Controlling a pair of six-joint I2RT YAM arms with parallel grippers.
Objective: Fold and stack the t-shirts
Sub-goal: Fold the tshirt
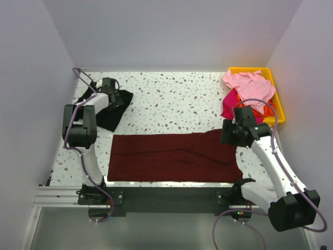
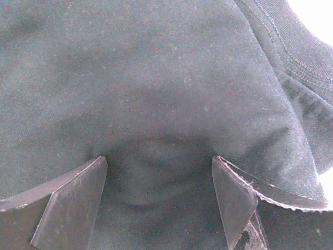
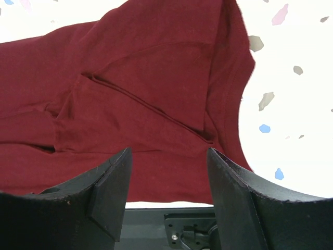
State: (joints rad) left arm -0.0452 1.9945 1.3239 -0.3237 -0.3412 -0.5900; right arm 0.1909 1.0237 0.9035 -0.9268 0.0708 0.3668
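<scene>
A large dark maroon t-shirt [image 1: 166, 156] lies folded flat along the near part of the table; it fills the right wrist view [image 3: 130, 99]. My right gripper [image 1: 227, 133] hangs open above its right end, nothing between the jaws. A black t-shirt [image 1: 113, 112] lies bunched at the far left. My left gripper [image 1: 115, 99] is open right over it; dark cloth [image 2: 156, 104] fills its wrist view, fingers [image 2: 78, 192] apart and nothing pinched. Light pink [image 1: 250, 84], magenta [image 1: 230, 105] and orange [image 1: 266, 110] t-shirts are heaped at the yellow bin.
The yellow plastic bin [image 1: 278, 101] stands at the far right corner, shirts spilling over its near left side. White walls close the table on left, back and right. The arm bases sit on a dark rail [image 1: 166, 200] at the near edge.
</scene>
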